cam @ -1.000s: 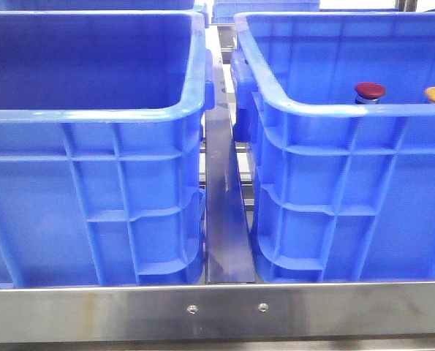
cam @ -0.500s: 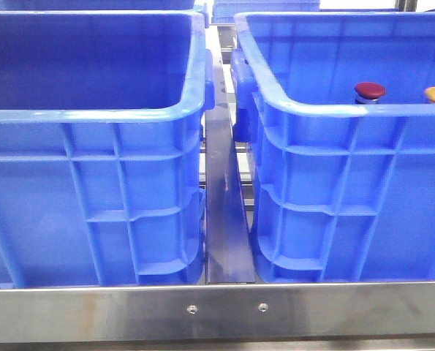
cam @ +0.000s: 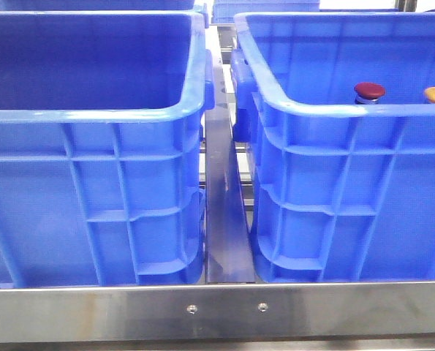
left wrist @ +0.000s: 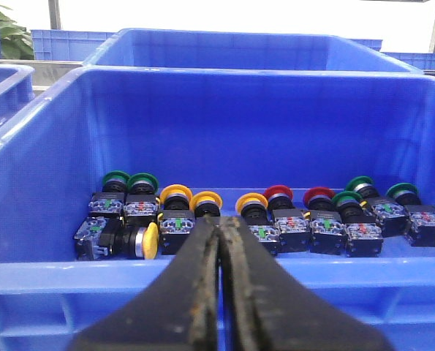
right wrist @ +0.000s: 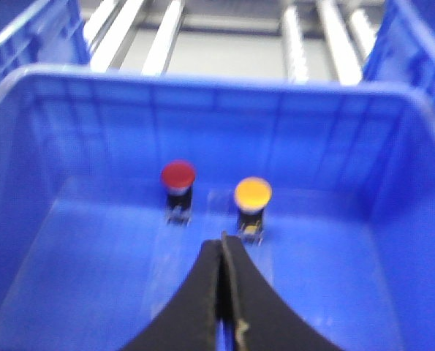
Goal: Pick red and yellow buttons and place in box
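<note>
two domed buttons, red (right wrist: 178, 175) and yellow (right wrist: 253, 192), upright; both hands (right wrist: 223, 252) clenched empty.

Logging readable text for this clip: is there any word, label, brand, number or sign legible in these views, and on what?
None can be read.
Small labels on the switch bodies under the buttons in the left wrist view: too small to read.
Blue crates, red button, yellow button and steel rail: no text visible.
</note>
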### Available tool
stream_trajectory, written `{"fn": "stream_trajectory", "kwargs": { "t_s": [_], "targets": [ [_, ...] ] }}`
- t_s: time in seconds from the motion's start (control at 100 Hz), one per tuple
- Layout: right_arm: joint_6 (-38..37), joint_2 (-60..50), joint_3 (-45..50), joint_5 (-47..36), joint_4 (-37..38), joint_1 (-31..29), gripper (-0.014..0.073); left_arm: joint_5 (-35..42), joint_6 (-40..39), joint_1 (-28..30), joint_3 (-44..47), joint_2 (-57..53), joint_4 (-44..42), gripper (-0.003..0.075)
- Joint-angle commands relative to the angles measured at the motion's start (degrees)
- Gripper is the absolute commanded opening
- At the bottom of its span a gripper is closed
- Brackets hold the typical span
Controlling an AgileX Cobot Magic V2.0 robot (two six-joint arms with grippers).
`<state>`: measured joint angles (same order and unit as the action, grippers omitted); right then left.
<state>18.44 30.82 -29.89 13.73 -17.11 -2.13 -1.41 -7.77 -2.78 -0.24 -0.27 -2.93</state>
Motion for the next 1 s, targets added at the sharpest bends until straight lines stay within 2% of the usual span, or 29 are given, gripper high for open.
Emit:
{"fn": "stream_trajectory", "kwargs": {
  "t_s": [0.0, 0.12, 0.43, 0.79, 0.99],
  "targets": [
    [-9.02, -0.99, 0.17, -9.36, 9.39, 2.36, -0.0067, 5.05, -0.52, 0.29, 2.83, -1.81, 0.05, -0.0019],
    [-14.12, -3.42, 3.62, -13.73, 13.32, 3.64, -0.0067, 5.05, -0.52, 0.29, 2.83, -1.81, 0.05, -0.0019],
    [-14.51, -16.13, 15.18, -21.7, 14.85, 3.64, -0.0067, 5.05, -0.52, 0.29, 2.83, -1.81, 0.05, -0.0019],
    [-14.63, -32.81, 27.12, -22.57, 14.86, 3.64, -0.0067, 5.05, -0.52, 0.29, 2.83, -1.81, 0.05, -0.0019],
    [-17.63, -32.86, 30.32, -26.06, 14.81, 3.58, -0.0067, 5.05, -0.52, 0.29, 2.83, -1.81, 0.05, -0.0019]
  ]
}}
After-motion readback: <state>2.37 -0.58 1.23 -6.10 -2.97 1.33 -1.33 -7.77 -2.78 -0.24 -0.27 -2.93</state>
